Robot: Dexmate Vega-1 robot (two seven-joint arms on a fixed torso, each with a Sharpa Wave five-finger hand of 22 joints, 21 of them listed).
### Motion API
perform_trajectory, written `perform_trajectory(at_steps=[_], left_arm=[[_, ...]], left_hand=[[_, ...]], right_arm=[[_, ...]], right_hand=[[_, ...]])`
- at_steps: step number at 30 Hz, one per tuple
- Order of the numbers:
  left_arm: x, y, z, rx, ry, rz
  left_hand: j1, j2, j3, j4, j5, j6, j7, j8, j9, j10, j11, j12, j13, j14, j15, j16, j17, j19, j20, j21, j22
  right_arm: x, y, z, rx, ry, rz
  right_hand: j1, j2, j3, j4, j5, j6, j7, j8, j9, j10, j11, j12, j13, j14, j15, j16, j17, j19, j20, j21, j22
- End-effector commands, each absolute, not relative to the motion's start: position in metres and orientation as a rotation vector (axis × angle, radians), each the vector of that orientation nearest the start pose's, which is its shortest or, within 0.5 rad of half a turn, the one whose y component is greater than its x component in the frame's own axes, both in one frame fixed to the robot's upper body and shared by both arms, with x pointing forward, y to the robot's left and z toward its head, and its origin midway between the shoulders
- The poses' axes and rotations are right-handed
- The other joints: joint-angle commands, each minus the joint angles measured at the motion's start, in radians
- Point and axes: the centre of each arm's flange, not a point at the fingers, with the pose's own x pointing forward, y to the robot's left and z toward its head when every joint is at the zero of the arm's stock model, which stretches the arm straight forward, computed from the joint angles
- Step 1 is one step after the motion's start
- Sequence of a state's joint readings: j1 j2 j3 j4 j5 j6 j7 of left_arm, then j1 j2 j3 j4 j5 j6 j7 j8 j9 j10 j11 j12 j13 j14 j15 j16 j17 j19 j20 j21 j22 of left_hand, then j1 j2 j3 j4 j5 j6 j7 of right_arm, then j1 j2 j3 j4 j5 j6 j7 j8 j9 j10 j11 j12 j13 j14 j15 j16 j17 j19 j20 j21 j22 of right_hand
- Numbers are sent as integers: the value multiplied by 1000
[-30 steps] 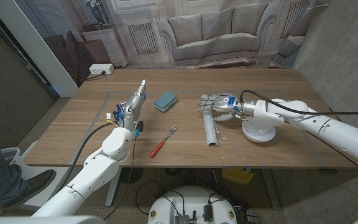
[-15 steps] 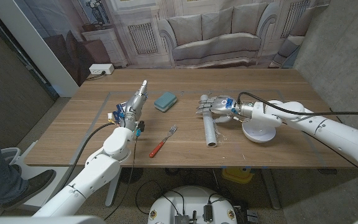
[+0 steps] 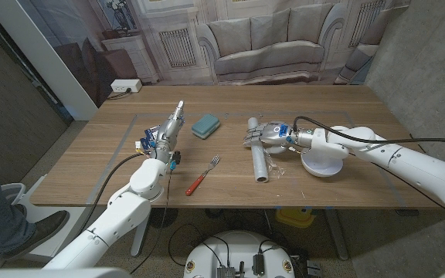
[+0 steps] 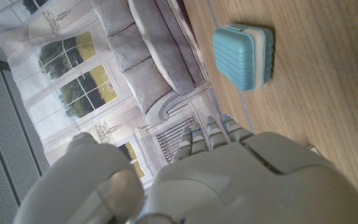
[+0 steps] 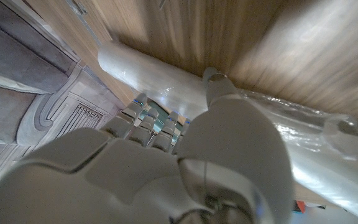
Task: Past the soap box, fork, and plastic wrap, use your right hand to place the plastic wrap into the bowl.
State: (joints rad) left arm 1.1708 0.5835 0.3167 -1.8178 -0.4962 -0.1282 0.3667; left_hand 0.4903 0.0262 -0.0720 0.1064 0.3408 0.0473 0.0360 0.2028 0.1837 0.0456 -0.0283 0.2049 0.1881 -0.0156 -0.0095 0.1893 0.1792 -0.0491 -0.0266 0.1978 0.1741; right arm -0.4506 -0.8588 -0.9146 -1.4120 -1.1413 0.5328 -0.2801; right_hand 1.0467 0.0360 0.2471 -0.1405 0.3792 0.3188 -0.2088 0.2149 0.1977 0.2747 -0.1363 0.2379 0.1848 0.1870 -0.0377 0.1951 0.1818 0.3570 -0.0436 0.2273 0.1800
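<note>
The plastic wrap is a clear roll lying on the table, pointing away from me, with loose film trailing beside it. My right hand is over its far end, fingers spread. In the right wrist view the thumb tip touches the roll and the fingers reach along its side without closing around it. The white bowl stands just right of the roll, under my right forearm. A teal soap box and a red-handled fork lie left of the roll. My left hand stands on edge, fingers straight, holding nothing.
A taped outline marks the work area on the wooden table. A backdrop printed with a sofa and windows stands behind the far edge. A person's leg and shoe show at the left, beside the table.
My right hand has slid a little left and lower onto the far end of the roll. The left hand, soap box and fork have not moved.
</note>
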Motion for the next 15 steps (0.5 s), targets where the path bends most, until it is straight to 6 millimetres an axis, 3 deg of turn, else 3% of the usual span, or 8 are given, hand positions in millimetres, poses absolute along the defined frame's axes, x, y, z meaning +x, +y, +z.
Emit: perform_trajectory(at_steps=[1,3,7,12,15], left_arm=[[558,252,-67,-10,-567,-32],[557,252,-67,-8,-567,-30],[556,252,-66,-6,-572,-28],[555,251,-65,-5,-574,-28],[555,250,-65,-6,-572,-28]], left_hand=[[4,7,-9,1,8,10,0,-1,5,1,-1,-1,2,-5,3,-1,5,-6,8,-1,6],[4,7,-9,1,8,10,0,-1,5,1,-2,-1,2,-5,1,-1,5,-7,10,-1,6],[5,8,-10,2,8,11,-2,-1,5,4,-3,1,2,-4,-1,-1,5,-7,10,-1,6],[5,9,-12,2,8,14,-1,0,5,5,-9,1,2,-3,-4,0,4,-7,6,-1,6],[5,9,-13,2,8,15,-2,0,5,7,-4,1,2,-3,-4,0,4,-7,5,0,6]], right_arm=[[623,-193,-37,-2098,-1172,441],[624,-193,-38,-2088,-1167,445],[629,-195,-38,-2060,-1152,468],[631,-197,-37,-2045,-1163,476],[632,-196,-37,-2038,-1169,478]], right_hand=[[21,11,4,-8,0,24,11,9,2,21,-11,8,0,24,-156,7,1,19,-168,9,4],[31,17,4,-7,-4,31,14,8,2,38,-15,12,0,38,-164,8,1,31,-168,11,5],[55,38,7,-6,-17,51,48,10,2,81,-25,22,0,88,-179,16,2,65,-170,19,6],[85,56,11,-7,-37,103,51,19,2,132,-30,31,-1,135,-183,16,3,105,-171,28,8],[106,68,13,-9,-51,141,40,26,1,160,-47,34,-1,162,-187,15,4,128,-172,33,10]])
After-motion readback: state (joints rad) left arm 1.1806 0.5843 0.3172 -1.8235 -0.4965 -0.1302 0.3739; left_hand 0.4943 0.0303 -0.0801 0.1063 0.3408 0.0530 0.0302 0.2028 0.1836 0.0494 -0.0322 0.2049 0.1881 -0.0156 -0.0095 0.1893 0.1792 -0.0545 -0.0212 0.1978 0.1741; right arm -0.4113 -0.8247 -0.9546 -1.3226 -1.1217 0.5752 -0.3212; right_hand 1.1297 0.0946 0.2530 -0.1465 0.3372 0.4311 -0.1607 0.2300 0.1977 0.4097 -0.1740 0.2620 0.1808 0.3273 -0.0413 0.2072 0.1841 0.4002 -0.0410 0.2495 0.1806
